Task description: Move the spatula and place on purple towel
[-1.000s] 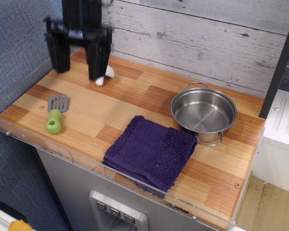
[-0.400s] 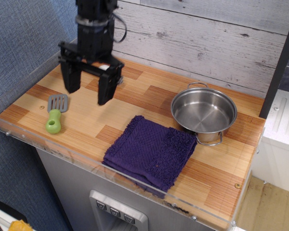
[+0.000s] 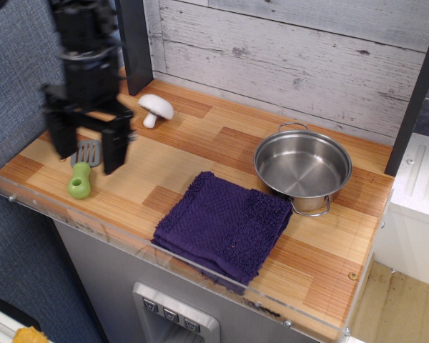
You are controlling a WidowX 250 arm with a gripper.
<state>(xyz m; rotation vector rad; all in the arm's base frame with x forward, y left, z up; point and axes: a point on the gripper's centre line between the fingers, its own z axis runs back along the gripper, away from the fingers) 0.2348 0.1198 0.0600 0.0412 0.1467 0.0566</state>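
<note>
Your black end effector [image 3: 86, 148], fingers spread and holding nothing, hangs over the small toy spatula with grey slotted blade and lime-green handle [image 3: 81, 171], which lies on the wooden desk [image 3: 193, 153] well left of the folded purple terry towel [image 3: 224, 225]. It's probably light, stiff plastic; clamp across the chunky handle, though blur hides the exact alignment.

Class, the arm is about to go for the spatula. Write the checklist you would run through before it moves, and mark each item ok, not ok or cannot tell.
1. Gripper open: ok, fingers spread wide.
2. Gripper lined up over the spatula: ok, its fingers stand either side of the grey blade.
3. Gripper height above the spatula: cannot tell, one view and motion blur.
4. Spatula free to lift: ok, it lies alone on the counter; the mushroom is apart.
5. Purple towel bare for the drop: ok.
6. Pot off the towel: cannot tell, they meet at the corner.
</note>
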